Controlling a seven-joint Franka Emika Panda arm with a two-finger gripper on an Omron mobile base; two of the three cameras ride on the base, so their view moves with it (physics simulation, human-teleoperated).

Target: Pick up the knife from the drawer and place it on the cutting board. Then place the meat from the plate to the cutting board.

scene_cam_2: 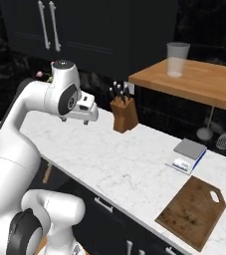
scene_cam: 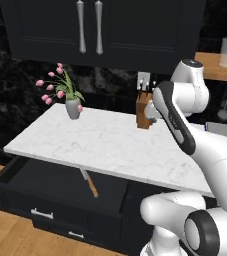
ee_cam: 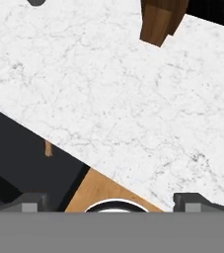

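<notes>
The knife (scene_cam: 89,182), with a light wooden handle and grey blade, lies in the open black drawer (scene_cam: 45,187) under the counter's left front edge. Its handle end also peeks out below the counter in the right base view (scene_cam_2: 47,173) and the hand view (ee_cam: 48,148). My gripper (scene_cam_2: 74,121) hovers above the marble counter (scene_cam: 100,142), near the knife block and well above the drawer. Its fingertips (ee_cam: 32,200) stand wide apart, open and holding nothing. The dark brown cutting board (scene_cam_2: 191,211) lies at the counter's far right. The meat and the plate are out of view.
An upright wooden knife block (scene_cam_2: 124,114) stands at the back of the counter. A vase of pink tulips (scene_cam: 71,100) sits at the back left. A small scale (scene_cam_2: 186,154) lies near the board. A glass (scene_cam_2: 177,59) stands on a wooden shelf (scene_cam_2: 199,82).
</notes>
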